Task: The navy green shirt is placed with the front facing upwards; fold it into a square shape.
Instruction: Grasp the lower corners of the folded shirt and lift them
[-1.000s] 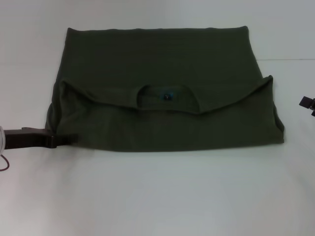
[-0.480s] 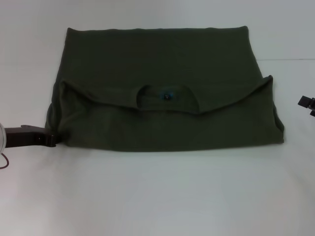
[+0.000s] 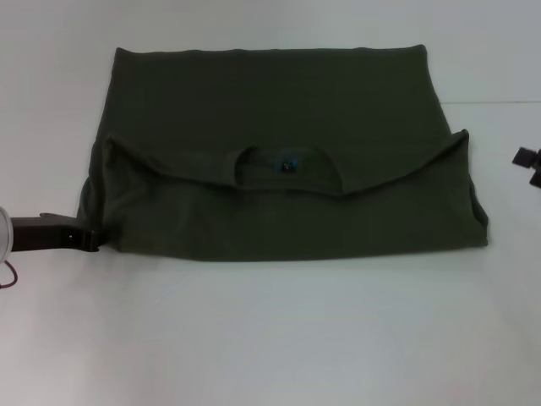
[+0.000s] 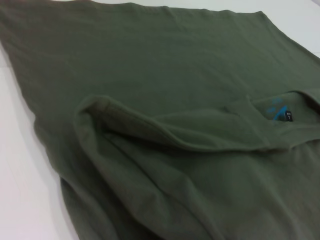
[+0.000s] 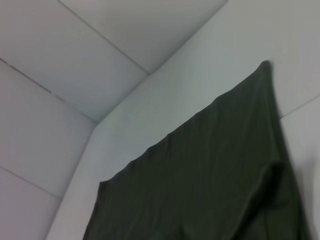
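Lying folded, navy green shirt (image 3: 279, 152) long side left-right, collar nearward, left gripper (image 3: 95, 240) perhaps clenched

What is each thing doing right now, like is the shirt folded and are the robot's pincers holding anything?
navy green shirt: lying flat on the table, folded over once, collar and blue neck label showing on top.
left pincer: low at the shirt's near left edge, tips against the cloth; cannot tell if it grips.
right pincer: off to the shirt's right side, apart from it, holding nothing visible.
table: white, carrying the shirt.
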You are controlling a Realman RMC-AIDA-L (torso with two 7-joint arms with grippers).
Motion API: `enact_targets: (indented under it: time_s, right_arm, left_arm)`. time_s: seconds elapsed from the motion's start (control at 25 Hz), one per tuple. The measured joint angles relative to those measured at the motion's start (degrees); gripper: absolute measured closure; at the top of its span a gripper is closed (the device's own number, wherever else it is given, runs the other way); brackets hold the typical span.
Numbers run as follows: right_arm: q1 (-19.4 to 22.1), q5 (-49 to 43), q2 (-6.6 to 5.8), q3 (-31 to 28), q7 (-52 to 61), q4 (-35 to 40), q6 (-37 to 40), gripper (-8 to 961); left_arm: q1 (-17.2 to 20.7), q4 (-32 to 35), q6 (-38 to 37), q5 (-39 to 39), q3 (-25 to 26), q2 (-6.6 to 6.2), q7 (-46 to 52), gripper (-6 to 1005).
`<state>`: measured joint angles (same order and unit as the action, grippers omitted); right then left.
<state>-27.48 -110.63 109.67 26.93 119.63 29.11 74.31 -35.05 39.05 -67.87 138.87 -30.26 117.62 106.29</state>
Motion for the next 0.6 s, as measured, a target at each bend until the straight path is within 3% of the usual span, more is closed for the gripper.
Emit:
enact_targets:
  time_s: [0.2,0.36,0.48,0.6]
  right_arm:
    - [-3.66,-8.21,-3.39,5.41,18.52,7.84,4.66,144]
    - [-8.05,-18.40,-6.32,7.10,28.61,8.88,8.19,146]
    - [-11.20,-27.34,-6.58,7.28,31.89,9.88,10.11,146]
    - [-14.06,-35.04,-5.71,7.58,32.72,9.58,10.36,147]
  left_arm:
    - [-0.20,0.18,-0.35,0.00,0.03,-0.13,-0.02,967]
    - [-0.28,0.22,-0.35,0.00,0.03,-0.13,-0.05,966]
    - [-0.42,0.22,-0.34,0.00,0.03,-0.13,-0.47,965]
    - [-0.54,0.11,-0.33,-0.06,-0.01,-0.12,-0.79,963]
